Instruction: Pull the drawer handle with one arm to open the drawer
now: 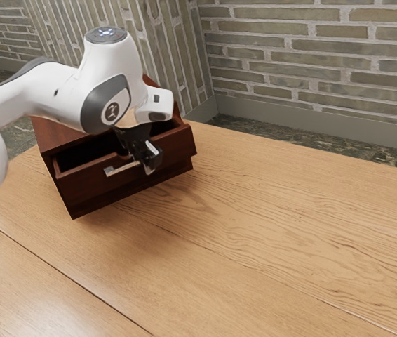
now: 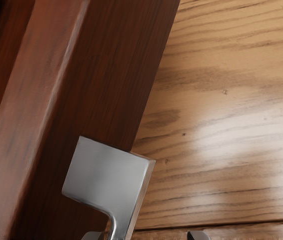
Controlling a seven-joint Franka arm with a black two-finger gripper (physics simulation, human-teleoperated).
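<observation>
Silver metal bar handle (image 1: 121, 169) (image 2: 106, 185) lay level, long axis along the drawer front. Dark red-brown wooden drawer (image 1: 79, 172) stood partly out of its box (image 1: 125, 193), facing table (image 1: 268, 232) middle, near far edge. Black gripper (image 1: 146, 160) sat at the handle's end, jaws apart, not clamped.

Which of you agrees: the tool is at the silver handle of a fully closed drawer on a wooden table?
Wrong: the drawer is partly pulled out, not fully closed, as the exterior view shows. The tool is at its silver handle, on a wooden table.
</observation>
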